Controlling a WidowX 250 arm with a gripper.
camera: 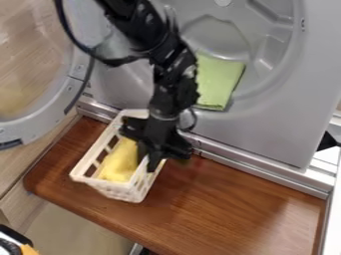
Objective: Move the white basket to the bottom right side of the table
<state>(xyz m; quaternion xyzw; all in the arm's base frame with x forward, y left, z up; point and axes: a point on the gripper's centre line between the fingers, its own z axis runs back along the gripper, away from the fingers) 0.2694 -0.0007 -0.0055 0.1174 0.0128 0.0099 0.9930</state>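
Note:
The black gripper point(150, 160) hangs down over the right long side of the white basket point(121, 191), at that side's rim. Whether it holds the rim cannot be made out. The basket stands on the left part of the brown wooden table point(220, 199), its long sides running at a slant. Inside the basket lies a yellow cloth point(120, 162). Part of the basket's right rim and its far right corner are hidden behind the gripper and arm.
Behind the table is a grey machine front point(266, 129) with a round recess, where a green cloth point(216, 82) lies. Its round door point(47, 107) stands open at the upper left. A metal rail point(253, 167) runs along the table's back edge.

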